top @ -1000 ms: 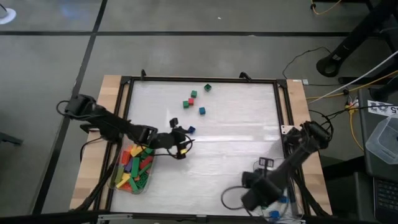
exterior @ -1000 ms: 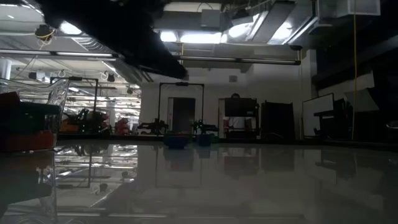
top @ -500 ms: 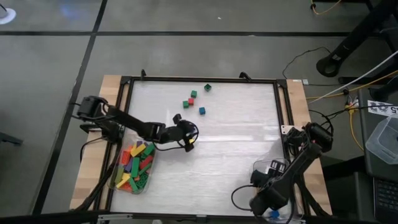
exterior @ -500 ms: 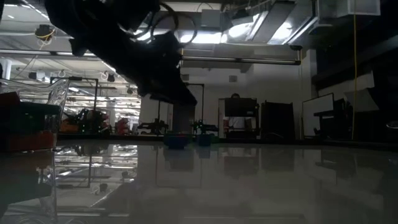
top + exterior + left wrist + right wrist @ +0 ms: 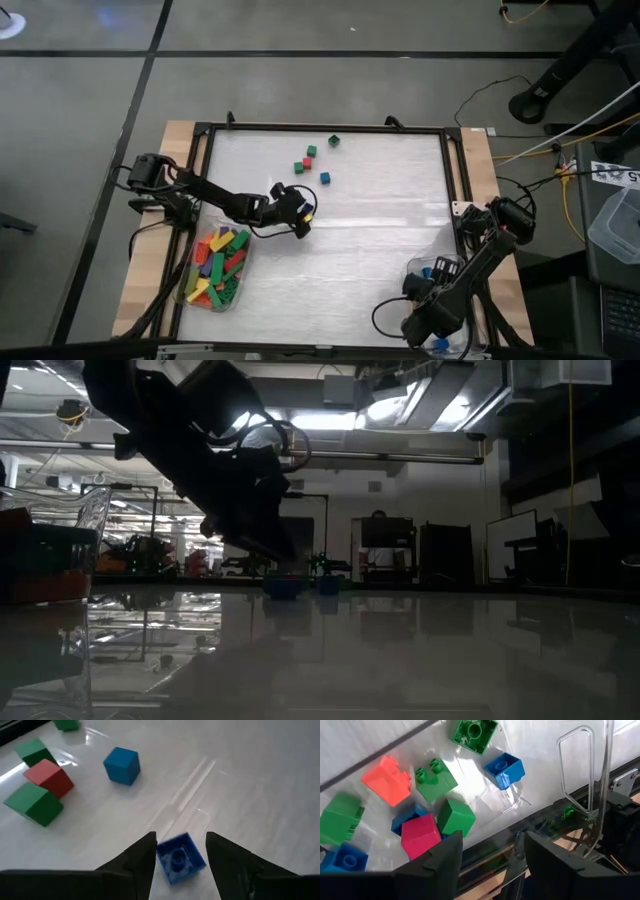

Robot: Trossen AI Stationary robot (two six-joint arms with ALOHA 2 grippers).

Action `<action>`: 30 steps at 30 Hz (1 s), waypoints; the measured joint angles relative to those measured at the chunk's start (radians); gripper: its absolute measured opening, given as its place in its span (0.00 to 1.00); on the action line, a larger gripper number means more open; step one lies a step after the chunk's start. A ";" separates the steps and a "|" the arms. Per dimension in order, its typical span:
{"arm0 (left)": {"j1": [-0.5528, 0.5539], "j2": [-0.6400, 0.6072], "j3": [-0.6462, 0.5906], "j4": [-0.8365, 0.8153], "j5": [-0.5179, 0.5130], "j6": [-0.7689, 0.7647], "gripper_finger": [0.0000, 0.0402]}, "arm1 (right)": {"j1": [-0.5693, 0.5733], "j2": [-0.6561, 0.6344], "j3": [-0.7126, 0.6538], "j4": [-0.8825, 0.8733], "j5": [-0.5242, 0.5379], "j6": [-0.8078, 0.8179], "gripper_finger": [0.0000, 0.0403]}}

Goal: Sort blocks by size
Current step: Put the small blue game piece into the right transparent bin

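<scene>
so the blocks are mostly sorted already as far as we can judge. the long ones sit piled in a clear tub (image 5: 190, 290) at the table's front-left corner, and a bunch of small squarish ones (image 5: 427, 805) are in another clear tub (image 5: 420, 272) at the front-right corner. what's left: a small blue block (image 5: 179, 858) out near the middle of the table, plus five loose cubes nearer the far edge, namely a blue cube (image 5: 121, 765), a red cube (image 5: 50, 776) and three green ones (image 5: 34, 803). so we'd guess six pieces to go, all small.

the left gripper (image 5: 180, 857) is down over that blue studded block, fingers (image 5: 137, 862) spread on either side of it with a bit of gap showing, so open and not gripping yet. we can't tell if a pad is brushing it.

the right gripper (image 5: 492, 855) hangs over the small-block tub, fingers apart and nothing between them. a blue block (image 5: 504, 770) lies loose in the tub below.
</scene>
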 joint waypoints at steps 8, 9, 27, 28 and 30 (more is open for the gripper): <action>0.027 0.002 0.000 0.003 0.000 -0.050 0.40 | 0.000 0.000 0.000 0.002 0.005 0.000 0.52; 0.027 0.008 0.000 0.007 0.000 -0.055 0.40 | 0.000 0.000 0.000 0.002 0.005 0.000 0.52; 0.026 0.142 0.001 0.024 0.033 -0.081 0.40 | 0.000 0.000 0.001 0.009 0.031 0.001 0.52; 0.026 0.143 0.001 0.025 0.032 -0.081 0.40 | 0.000 0.000 0.001 0.010 0.031 0.001 0.52; 0.026 0.143 0.002 0.025 0.033 -0.071 0.40 | 0.000 0.000 0.001 0.010 0.031 0.002 0.52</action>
